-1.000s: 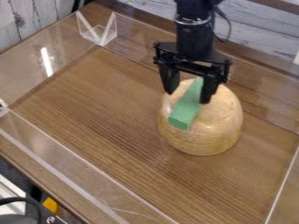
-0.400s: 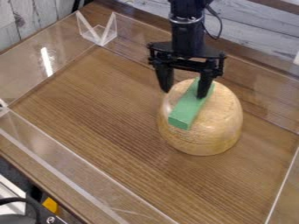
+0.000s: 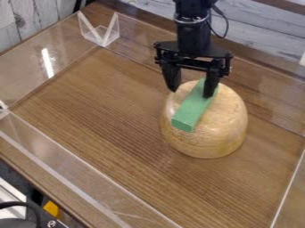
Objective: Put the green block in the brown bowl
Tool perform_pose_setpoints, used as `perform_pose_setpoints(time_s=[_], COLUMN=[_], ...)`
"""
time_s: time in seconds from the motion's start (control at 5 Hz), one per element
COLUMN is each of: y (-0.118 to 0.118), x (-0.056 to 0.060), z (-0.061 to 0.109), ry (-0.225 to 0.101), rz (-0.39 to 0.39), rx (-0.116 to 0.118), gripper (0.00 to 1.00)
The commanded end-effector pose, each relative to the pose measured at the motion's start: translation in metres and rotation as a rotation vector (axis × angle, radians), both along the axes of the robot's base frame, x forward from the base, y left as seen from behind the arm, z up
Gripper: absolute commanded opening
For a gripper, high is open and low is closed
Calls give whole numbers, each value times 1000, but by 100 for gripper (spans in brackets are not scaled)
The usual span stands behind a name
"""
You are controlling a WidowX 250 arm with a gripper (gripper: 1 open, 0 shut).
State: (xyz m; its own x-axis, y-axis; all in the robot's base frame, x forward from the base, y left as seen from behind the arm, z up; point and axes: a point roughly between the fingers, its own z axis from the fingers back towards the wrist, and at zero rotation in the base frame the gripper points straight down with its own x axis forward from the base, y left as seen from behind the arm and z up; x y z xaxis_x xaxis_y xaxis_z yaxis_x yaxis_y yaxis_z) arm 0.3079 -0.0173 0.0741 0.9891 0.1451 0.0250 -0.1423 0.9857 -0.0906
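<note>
The green block [image 3: 191, 109] is a flat bright green bar lying on top of the brown bowl [image 3: 224, 132], which shows as a rounded tan wooden dome right of centre. My gripper [image 3: 194, 87] points straight down over the block's far end. It is open, with the right black finger over that end and the left one off to its left. Whether the fingers touch the block I cannot tell.
A wood-grain table top [image 3: 95, 107] is ringed by low clear plastic walls [image 3: 48, 151]. A clear triangular bracket [image 3: 98, 29] stands at the far left corner. White planks form the back wall.
The gripper has shifted slightly toward the far side of the bowl, staying open. The green block and the bowl have not moved.
</note>
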Motion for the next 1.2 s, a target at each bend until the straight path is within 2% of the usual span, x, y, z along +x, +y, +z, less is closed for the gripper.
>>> perform_pose_setpoints(time_s=[0.0,0.2,0.6,1.0], y=[-2,-3,-3,29], x=[-5,-8,6,-7], z=[-6,-6,-40,-24], ry=[20,31,49,72], rz=[57,122,44,-34], rx=[6,11,24,23], gripper=[100,100,100,100])
